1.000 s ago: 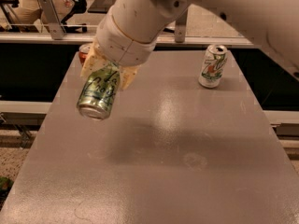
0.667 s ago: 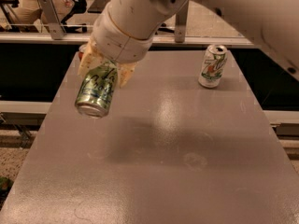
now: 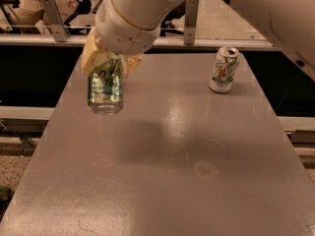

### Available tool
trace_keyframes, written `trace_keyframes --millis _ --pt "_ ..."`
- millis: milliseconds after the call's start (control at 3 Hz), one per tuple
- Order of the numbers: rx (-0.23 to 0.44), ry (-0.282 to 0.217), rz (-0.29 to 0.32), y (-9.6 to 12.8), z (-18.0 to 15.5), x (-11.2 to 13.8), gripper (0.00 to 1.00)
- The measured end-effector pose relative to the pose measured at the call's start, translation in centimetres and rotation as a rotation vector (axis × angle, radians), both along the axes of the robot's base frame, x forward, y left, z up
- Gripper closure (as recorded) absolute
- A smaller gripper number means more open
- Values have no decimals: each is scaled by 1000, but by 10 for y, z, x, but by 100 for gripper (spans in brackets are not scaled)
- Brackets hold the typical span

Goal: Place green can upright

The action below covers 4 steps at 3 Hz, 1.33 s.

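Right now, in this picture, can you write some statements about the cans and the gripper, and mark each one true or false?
1. The gripper is shut on the green can. True.
2. The green can lies on its side on the table. False: it hangs nearly upright in the gripper, over the table's left side.
3. The white can stands upright on the far right part of the table. True.
4. The two cans touch. False: they are wide apart.
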<state>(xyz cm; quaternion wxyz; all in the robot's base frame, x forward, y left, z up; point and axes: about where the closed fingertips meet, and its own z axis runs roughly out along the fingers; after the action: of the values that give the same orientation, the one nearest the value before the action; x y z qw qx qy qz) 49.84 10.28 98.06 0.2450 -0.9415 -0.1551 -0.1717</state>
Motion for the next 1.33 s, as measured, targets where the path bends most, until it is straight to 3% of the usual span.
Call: trace_keyframes --millis 667,1000,1333 --pt "-49 -257 223 -9 10 -2 100" --pt "-38 -397 286 -15 13 -3 100" --pt "-18 -483 335 -19 15 -4 100"
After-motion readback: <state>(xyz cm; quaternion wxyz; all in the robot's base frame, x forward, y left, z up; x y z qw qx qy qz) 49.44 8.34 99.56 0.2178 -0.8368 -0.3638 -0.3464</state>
